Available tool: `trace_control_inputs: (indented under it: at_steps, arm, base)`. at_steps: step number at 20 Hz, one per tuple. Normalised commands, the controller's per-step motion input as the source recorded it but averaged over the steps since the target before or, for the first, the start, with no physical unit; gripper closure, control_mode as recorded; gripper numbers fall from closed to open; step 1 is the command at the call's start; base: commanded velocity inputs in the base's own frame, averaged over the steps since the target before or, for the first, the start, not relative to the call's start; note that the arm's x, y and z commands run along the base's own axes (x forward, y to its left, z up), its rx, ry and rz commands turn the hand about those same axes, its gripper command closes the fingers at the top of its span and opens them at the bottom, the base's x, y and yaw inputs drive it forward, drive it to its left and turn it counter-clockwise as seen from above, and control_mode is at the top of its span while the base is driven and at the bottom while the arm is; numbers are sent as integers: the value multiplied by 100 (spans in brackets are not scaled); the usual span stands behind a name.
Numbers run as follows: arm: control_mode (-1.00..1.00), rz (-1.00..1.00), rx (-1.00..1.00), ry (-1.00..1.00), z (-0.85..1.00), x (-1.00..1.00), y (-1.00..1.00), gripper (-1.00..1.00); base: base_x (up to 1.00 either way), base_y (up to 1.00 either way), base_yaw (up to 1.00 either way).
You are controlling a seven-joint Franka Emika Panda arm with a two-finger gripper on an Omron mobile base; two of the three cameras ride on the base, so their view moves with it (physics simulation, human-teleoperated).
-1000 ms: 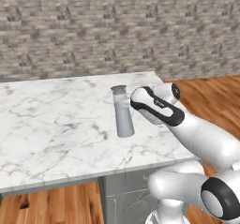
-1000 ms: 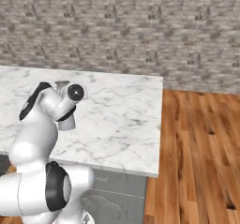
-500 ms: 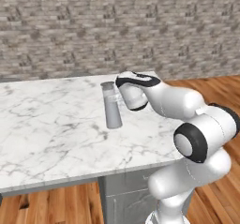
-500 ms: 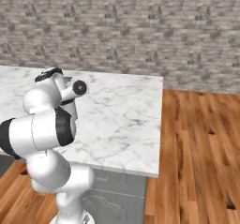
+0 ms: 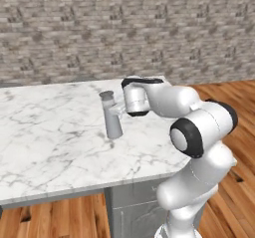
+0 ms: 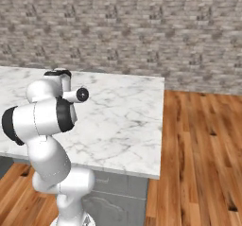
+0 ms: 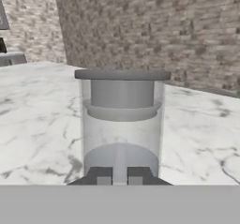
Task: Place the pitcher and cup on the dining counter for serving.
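Pitcher over the dining counter, gripper clamped on its side.

The pitcher (image 5: 112,116) was held leaning over the dining counter (image 5: 50,137) (near the right end), and the gripper (image 7: 120,175) had its fingers (image 7: 100,175) pinched nearly together against the pitcher's upper-middle body, brick wall (image 5: 124,28) behind.

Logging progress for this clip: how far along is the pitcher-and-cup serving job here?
Done: the pitcher is held over the dining counter, still leaning. In hand: the gripper is shut on the pitcher's side and has not let go. Left: set it upright, release it, then bring the cup, which is not on the visible part of the counter.
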Motion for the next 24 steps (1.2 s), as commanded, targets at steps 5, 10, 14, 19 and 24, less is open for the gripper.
trace_control_inputs:
  at_steps: [5, 10, 14, 19, 24]
  arm:
    - [-100, 15, -1, -11, -38, 0, 0, 100]
    - [-100, 10, -3, -1, -23, 0, 0, 100]
    - [-100, 0, 0, 0, 0, 0, 0, -100]
    - [-100, 0, 0, 0, 1, -32, -29, -100]
    - [-100, 0, 0, 0, 15, -63, -61, -100]
  base:
    - [0, 0, 0]
    - [0, 0, 0]
    - [0, 0, 0]
    - [0, 0, 0]
    - [0, 0, 0]
